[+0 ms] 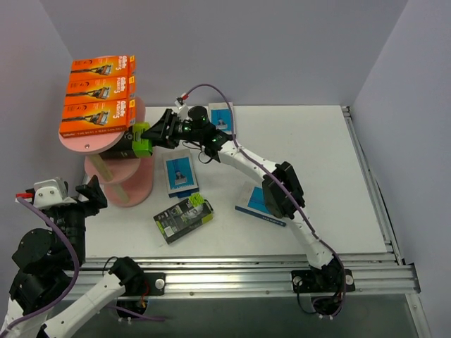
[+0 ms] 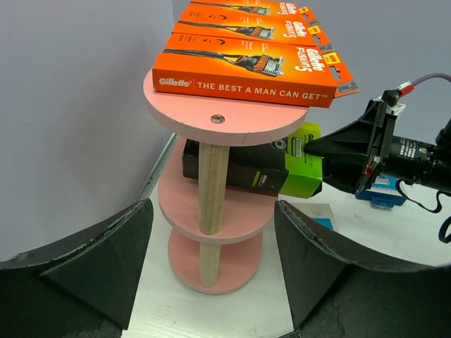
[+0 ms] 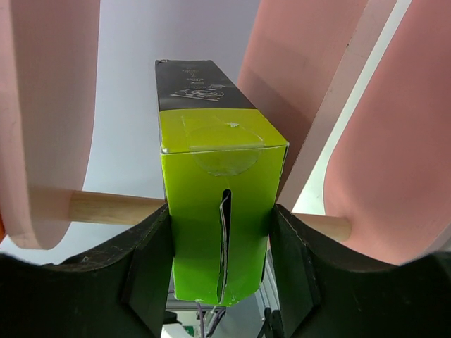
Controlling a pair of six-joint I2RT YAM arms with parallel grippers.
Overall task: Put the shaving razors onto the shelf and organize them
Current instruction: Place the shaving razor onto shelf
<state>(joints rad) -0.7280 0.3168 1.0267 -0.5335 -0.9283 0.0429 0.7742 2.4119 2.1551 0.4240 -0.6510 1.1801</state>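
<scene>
**Item 1.** My right fingers point(image 3: 144, 267): clamped on either side of the lime end of a black-and-lime pack point(image 3: 222, 211). The pack is held flat and its black end reaches into the shelf point(image 2: 218, 120).

**Item 2.** Shelf: pink, 3 oval boards on a pale upright point(image 2: 211, 183), standing at the far left of the counter point(image 1: 331, 162). The held pack sits in the gap between the top and middle boards, just beside the upright, with its lime end sticking out past the rims. I cannot tell whether it touches the middle board.

**Item 3.** Orange packs point(image 1: 96, 116), 3 in all: flat on the top board, side by side, edges touching.

**Item 4.** My left fingers point(image 2: 99, 260): spread wide, holding nothing, near the shelf and pointed at it.

**Item 5.** Second black-and-lime pack point(image 1: 183, 218): flat on the counter, in front of the shelf.

**Item 6.** Blue-and-grey packs, 3 in all, flat on the counter:
- 1 just beyond the loose black pack point(image 1: 180, 174)
- 1 at the far edge point(image 1: 220, 115)
- 1 partly hidden under my right arm point(image 1: 257, 202)
</scene>
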